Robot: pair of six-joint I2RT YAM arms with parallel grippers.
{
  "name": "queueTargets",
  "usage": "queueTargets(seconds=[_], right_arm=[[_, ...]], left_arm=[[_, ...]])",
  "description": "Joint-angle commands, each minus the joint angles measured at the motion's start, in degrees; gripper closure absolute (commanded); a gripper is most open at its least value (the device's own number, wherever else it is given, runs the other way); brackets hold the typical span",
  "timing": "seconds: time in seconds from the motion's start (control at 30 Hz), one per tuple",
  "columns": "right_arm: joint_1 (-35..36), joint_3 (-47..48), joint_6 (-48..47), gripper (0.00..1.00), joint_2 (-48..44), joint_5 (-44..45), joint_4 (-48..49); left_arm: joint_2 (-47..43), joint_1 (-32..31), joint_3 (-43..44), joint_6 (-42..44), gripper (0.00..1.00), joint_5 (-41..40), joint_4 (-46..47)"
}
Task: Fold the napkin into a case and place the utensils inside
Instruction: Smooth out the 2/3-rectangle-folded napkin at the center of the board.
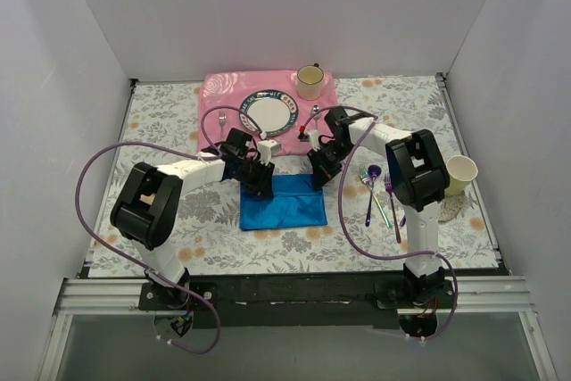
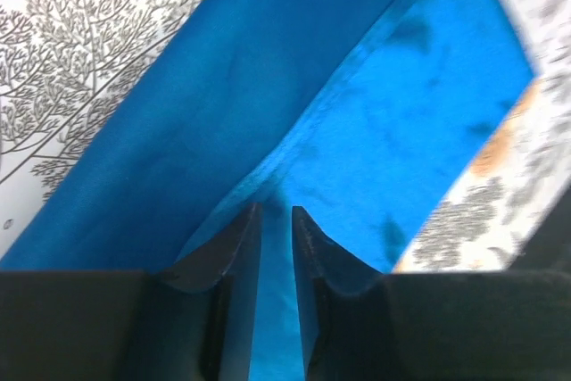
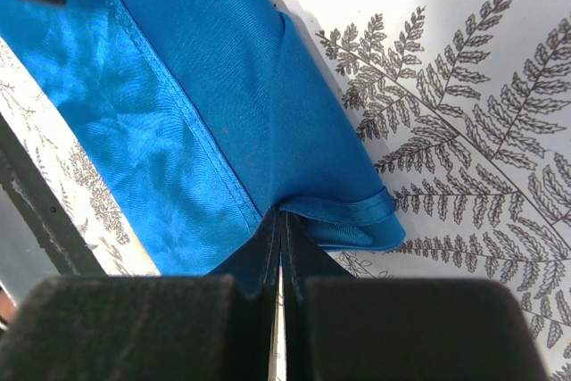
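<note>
The bright blue napkin (image 1: 282, 203) lies partly folded on the fern-print table, in front of both arms. My left gripper (image 1: 260, 181) is over it, left of its middle. In the left wrist view its jaws stand narrowly apart with blue cloth (image 2: 357, 131) filling the gap, and a hem runs into the fingertips (image 2: 243, 236). My right gripper (image 1: 318, 176) is shut on the napkin's far right corner, which is pinched and lifted in the right wrist view (image 3: 268, 113). The iridescent utensils (image 1: 381, 192) lie loose on the table to the right of the napkin.
A pink rose-patterned placemat (image 1: 219, 88) at the back holds a plate (image 1: 268, 113), a cream cup (image 1: 310, 82), a plain silver fork (image 1: 222, 120) and a spoon (image 1: 314, 113). A paper cup (image 1: 460, 174) stands at the right. White walls enclose the table.
</note>
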Motion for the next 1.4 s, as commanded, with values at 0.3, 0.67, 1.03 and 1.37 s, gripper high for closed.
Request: queueTargets(seconds=[0.3,0.67,1.03,1.37], right_arm=[[-0.3,-7.7,-5.4,0.99,-0.4,10.8,13.2],[-0.3,-8.5,-5.8,0.99,-0.5,10.7,14.7],[-0.2,-8.2,-6.0,0.99,0.0,11.3,14.4],[-0.3,-7.5,-5.9,0.99,-0.1,10.8,14.0]], left_arm=[[-2.0,2.9,-2.1,-41.2,0.46,20.4,29.7],[10.9,4.5,-5.3,-61.1,0.43,20.8,46.8],[15.7,9.4,-11.1,-65.7,0.38,24.4,47.8],[2.7,15.0,-12.6,-64.4,0.31,30.3,49.6]])
